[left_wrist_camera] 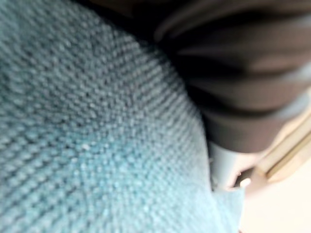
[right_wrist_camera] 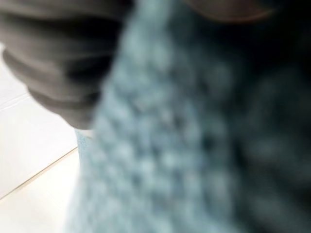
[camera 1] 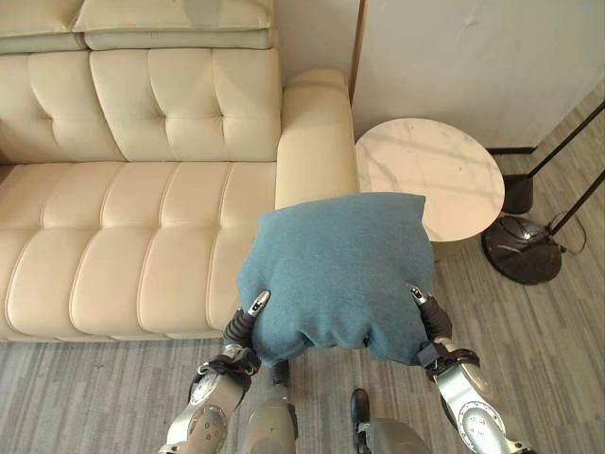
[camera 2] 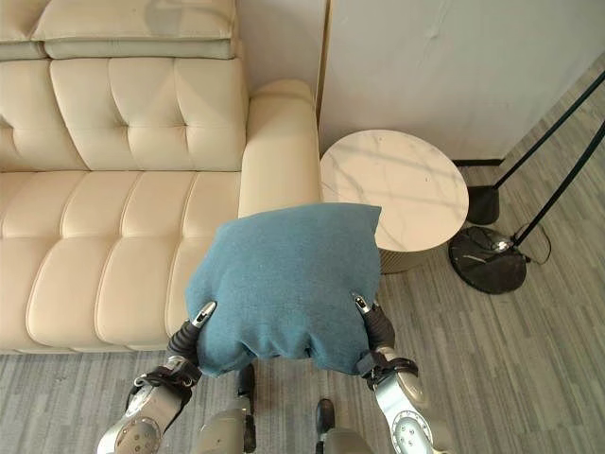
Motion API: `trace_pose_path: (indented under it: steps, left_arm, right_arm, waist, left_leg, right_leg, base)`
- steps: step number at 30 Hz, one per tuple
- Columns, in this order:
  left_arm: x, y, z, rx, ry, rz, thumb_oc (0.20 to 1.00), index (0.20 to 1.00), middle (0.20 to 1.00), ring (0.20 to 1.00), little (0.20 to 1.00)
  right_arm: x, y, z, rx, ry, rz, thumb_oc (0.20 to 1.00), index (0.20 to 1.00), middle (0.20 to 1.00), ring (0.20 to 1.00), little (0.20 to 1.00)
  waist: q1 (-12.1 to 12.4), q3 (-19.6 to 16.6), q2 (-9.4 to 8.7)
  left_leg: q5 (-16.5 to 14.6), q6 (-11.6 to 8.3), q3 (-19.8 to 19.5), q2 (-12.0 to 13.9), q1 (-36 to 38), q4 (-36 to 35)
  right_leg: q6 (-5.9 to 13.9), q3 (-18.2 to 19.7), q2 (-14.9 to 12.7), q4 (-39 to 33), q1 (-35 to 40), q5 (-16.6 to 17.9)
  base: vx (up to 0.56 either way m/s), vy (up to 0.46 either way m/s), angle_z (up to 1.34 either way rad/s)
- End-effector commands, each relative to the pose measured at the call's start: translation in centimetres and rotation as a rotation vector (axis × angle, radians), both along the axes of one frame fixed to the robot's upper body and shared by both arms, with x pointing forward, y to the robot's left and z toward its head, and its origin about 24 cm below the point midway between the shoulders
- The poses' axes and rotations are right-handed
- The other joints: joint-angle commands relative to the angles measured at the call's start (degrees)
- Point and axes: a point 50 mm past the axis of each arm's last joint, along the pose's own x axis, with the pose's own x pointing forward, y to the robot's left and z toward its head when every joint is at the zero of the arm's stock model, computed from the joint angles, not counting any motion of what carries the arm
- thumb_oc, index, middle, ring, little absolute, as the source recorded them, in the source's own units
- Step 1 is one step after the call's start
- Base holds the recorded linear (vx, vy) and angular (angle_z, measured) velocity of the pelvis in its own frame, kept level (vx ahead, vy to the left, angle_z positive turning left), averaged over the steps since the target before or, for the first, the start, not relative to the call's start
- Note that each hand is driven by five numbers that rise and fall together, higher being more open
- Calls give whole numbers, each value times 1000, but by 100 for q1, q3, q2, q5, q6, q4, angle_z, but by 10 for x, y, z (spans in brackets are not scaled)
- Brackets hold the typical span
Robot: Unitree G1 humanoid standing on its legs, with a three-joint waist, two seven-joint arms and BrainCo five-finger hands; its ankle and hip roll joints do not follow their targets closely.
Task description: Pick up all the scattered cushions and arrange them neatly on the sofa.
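Left eye view: teal cushion [camera 1: 336,270] held up in the air between both arms, above the floor [camera 1: 95,388] just in front of the sofa [camera 1: 132,227], overlapping the right armrest [camera 1: 317,142] and the near edge of the round marble table [camera 1: 430,175]. Left robot hand [camera 1: 248,317] clamped at the cushion's lower left edge, thumb tip up on the top face, the rest of the fingers tucked beneath the fabric. Right robot hand [camera 1: 425,312] gripping the lower right edge the same way, thumb on top, fingers under. Beige back cushions [camera 1: 142,24] lined along the top of the sofa. Black lamp base [camera 1: 522,248] on the floor beside the table, well apart from the cushion.

Right eye view: same scene; cushion [camera 2: 284,279] pinched from both sides, left robot hand [camera 2: 194,326] and right robot hand [camera 2: 371,322] at opposite lower corners.

Left wrist view: teal weave [left_wrist_camera: 97,136] pressed close against the dark ribbed cover [left_wrist_camera: 243,77]; fingers hidden by fabric.

Right wrist view: blurred teal fabric [right_wrist_camera: 184,145] beside the dark ribbed cover [right_wrist_camera: 58,63]; fingers not discernible.
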Motion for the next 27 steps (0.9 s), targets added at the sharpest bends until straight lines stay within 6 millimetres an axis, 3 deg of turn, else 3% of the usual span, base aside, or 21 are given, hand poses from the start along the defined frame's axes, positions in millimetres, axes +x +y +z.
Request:
trace_pose_path:
  steps: [1, 4, 8, 9, 12, 13, 15, 19, 23, 27]
  left_arm:
    - [30, -55, 72, -190, -385, -211, 200, 200, 200, 200, 200]
    - [29, -56, 76, -180, -410, -224, 200, 200, 200, 200, 200]
    - [29, -58, 76, -181, -425, -237, 200, 200, 200, 200, 200]
    - [28, -59, 75, -187, -421, -241, 200, 200, 200, 200, 200]
    - [27, -61, 77, -200, -441, -254, 200, 200, 200, 200, 200]
    - [27, -61, 77, -201, -440, -254, 200, 200, 200, 200, 200]
    - [21, -60, 75, -195, -437, -282, 200, 200, 200, 200, 200]
    - [19, -53, 73, -179, -433, -264, 200, 200, 200, 200, 200]
    - [18, -35, 73, -139, -446, -203, 200, 200, 200, 200, 200]
    - [21, -32, 75, -127, -460, -190, 200, 200, 200, 200, 200]
  right_arm:
    - [17, 51, 50, 173, -271, 176, 200, 200, 200, 200, 200]
    - [16, 49, 48, 151, -264, 192, 200, 200, 200, 200, 200]
    - [13, 47, 46, 151, -267, 203, 200, 200, 200, 200, 200]
    - [12, 44, 45, 153, -271, 193, 200, 200, 200, 200, 200]
    - [10, 33, 50, 160, -305, 156, 200, 200, 200, 200, 200]
    - [9, 33, 50, 160, -303, 157, 200, 200, 200, 200, 200]
    - [4, 32, 53, 159, -326, 176, 200, 200, 200, 200, 200]
    - [3, 31, 53, 152, -331, 182, 200, 200, 200, 200, 200]
    - [6, 43, 56, 127, -357, 239, 200, 200, 200, 200, 200]
    - [9, 46, 60, 125, -381, 225, 200, 200, 200, 200, 200]
  waist:
    - [46, 19, -331]
    - [-111, -1, -436]
    - [-296, -113, -511]
    - [-378, -145, -489]
    - [-696, -289, -357]
    - [-697, -289, -353]
    - [-829, -421, -126]
    - [-776, -477, -106]
    - [-447, -428, -294]
    - [-348, -410, -364]
  left_leg:
    - [180, -244, 156, -420, -391, -48]
    - [-336, -75, 339, -342, -192, 469]
    - [-843, -56, 675, -170, 221, 870]
    - [-1009, -128, 879, -44, 433, 871]
    - [-912, -300, 2092, 512, 898, 591]
    - [-897, -305, 2094, 509, 919, 565]
    - [-647, -471, 2379, 504, 1227, -127]
    - [-638, -469, 2278, 420, 1265, -305]
    - [-904, -196, 2024, 83, 1223, -282]
    - [-1097, 31, 1765, -250, 1171, -259]
  right_leg:
    - [-23, -44, -59, -347, 279, -342]
    - [12, -363, -316, -343, 121, -178]
    - [6, -719, -529, -552, 57, -30]
    - [43, -845, -577, -581, 119, -120]
    - [117, -1471, -775, -642, 48, -41]
    - [118, -1473, -772, -645, 58, -41]
    - [227, -1855, -842, -737, 152, 82]
    - [309, -2088, -939, -737, 202, 194]
    - [506, -2171, -1302, -599, 296, 317]
    - [627, -2117, -1606, -141, 218, 260]
  base:
    - [-246, -86, 51]
    - [-220, -49, 43]
    - [-113, -1, 73]
    - [-66, 43, 74]
    - [-78, 71, 116]
    - [26, 89, 138]
    - [43, 197, 147]
    - [51, 175, 83]
    - [28, 249, 12]
    - [44, 228, 16]
